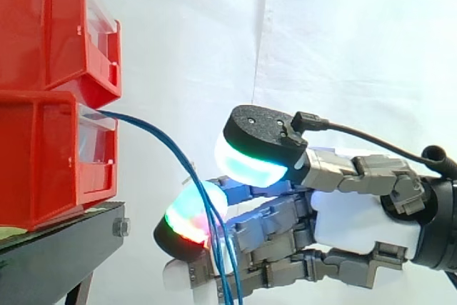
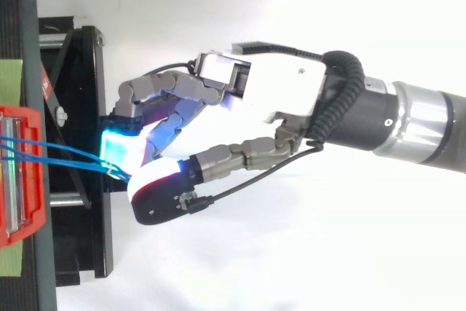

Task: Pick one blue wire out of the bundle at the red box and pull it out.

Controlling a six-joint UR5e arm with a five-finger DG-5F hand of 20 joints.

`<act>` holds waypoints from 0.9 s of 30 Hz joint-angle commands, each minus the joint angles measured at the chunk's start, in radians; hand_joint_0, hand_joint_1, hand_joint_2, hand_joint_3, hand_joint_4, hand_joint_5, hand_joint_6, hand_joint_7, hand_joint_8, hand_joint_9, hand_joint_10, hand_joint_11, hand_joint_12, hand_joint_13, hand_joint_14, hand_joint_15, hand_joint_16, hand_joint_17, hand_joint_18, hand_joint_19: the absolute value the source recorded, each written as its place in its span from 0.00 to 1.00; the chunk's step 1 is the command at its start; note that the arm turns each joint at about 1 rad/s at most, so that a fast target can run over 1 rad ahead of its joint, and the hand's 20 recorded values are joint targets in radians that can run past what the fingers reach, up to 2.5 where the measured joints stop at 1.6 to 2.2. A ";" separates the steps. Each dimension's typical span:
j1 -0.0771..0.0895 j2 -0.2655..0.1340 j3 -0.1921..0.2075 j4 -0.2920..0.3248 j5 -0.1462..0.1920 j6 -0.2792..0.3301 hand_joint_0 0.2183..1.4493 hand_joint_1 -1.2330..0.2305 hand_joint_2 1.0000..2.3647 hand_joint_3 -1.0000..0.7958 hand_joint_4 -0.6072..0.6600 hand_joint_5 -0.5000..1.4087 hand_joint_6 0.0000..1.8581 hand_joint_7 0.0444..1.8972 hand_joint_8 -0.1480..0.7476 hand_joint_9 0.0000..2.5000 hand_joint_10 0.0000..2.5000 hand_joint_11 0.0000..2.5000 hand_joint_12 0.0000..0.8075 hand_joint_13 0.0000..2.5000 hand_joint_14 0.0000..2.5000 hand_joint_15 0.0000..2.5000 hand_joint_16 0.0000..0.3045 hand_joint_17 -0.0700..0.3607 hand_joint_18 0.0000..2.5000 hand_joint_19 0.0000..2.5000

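Now the hand reaches in from the right, and its fingers are curled round the blue wires a little to the right of the red box, the lower bin of the stack on the black stand. The wires leave the front of that box, arc down to the right in a slack curve, cross the pad that glows red and green, and hang on below the hand. Seen from above, two strands run from the box and meet where a cyan-lit pad faces the thumb. From the side, the thumb's pad sits above the lower pad with a gap between them, so the hold looks loose rather than a firm pinch. More than one strand seems to be gathered in it, and it cannot be told whether a single wire is singled out.

The step in hand looks like the grasp itself; with the wire so slack, the pull seems not yet begun. The next move probably calls for closing the thumb onto one strand alone and letting the others slip free. Then it calls for a steady draw to the right, away from the box, gentle enough that the bin stays put on the stand
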 commanded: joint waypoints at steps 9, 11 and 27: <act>-0.004 -0.012 0.009 0.025 -0.022 0.106 0.30 0.40 0.01 0.41 0.66 0.20 0.33 0.58 0.54 0.38 0.01 0.25 0.51 0.27 0.00 0.12 0.18 0.45 0.22 0.14; -0.005 -0.014 0.009 0.025 -0.026 0.123 0.31 0.40 0.01 0.41 0.66 0.19 0.34 0.56 0.54 0.38 0.01 0.24 0.51 0.27 0.00 0.12 0.18 0.45 0.22 0.14; -0.001 -0.012 0.023 0.025 -0.033 0.141 0.33 0.36 0.01 0.49 0.64 0.16 0.45 0.40 0.55 0.37 0.01 0.26 0.52 0.29 0.00 0.13 0.19 0.46 0.25 0.14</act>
